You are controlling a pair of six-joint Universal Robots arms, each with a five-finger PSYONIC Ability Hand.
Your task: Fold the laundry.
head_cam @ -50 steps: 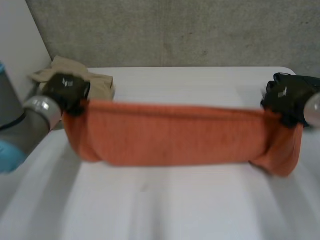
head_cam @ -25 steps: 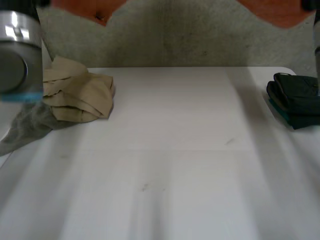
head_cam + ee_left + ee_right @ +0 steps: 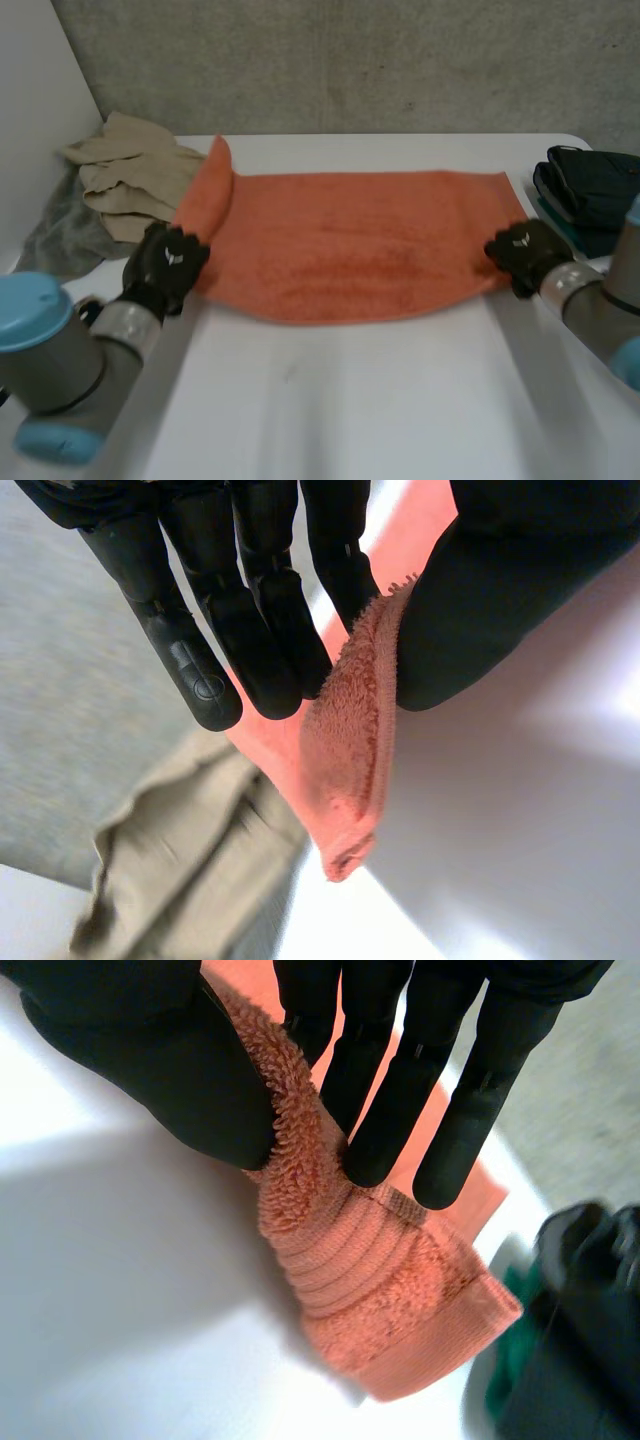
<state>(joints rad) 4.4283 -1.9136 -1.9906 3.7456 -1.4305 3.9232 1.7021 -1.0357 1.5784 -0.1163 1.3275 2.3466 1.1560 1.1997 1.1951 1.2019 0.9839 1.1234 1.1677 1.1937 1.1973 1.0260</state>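
Bright diffuse light, glare on the white table (image 3: 575, 715), grey wall (image 3: 350, 60) dimmer

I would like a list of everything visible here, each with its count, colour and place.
towel: one, orange, spread flat across the middle of the table, its left end curled up
beige cloth: one crumpled pile, beige, far left corner of the table
grey cloth: one, grey, at the left edge, partly under the beige cloth
black clothes: one folded stack, black with some teal, at the right edge
table: one, white
left hand: one, black, pinching the towel's near left corner
right hand: one, black, pinching the towel's near right corner
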